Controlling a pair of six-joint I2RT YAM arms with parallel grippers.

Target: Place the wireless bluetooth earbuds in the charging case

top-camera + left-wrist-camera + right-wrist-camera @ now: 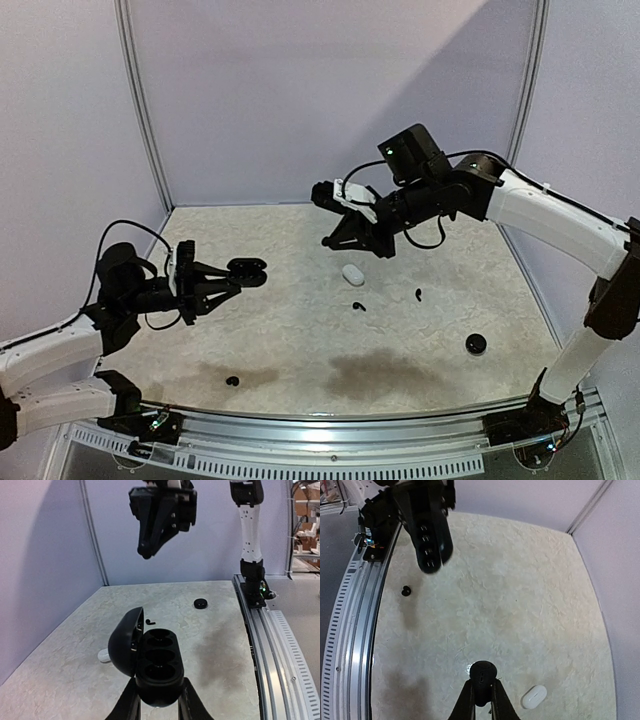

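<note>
Near the white case (352, 273) our right gripper (482, 682) pinches a black earbud (483, 672); farther off, our left gripper (159, 686) clamps the open black case (160, 662).

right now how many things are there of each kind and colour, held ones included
black open case, in the left end effector: 1
black bud, in the right end effector: 1
small dark pieces lying loose: 4
white oval piece: 1
total: 7

Charging case (159, 667) is matt black plastic; table (300, 300) mottled, smooth; rail (270, 645) ribbed metal.
</note>
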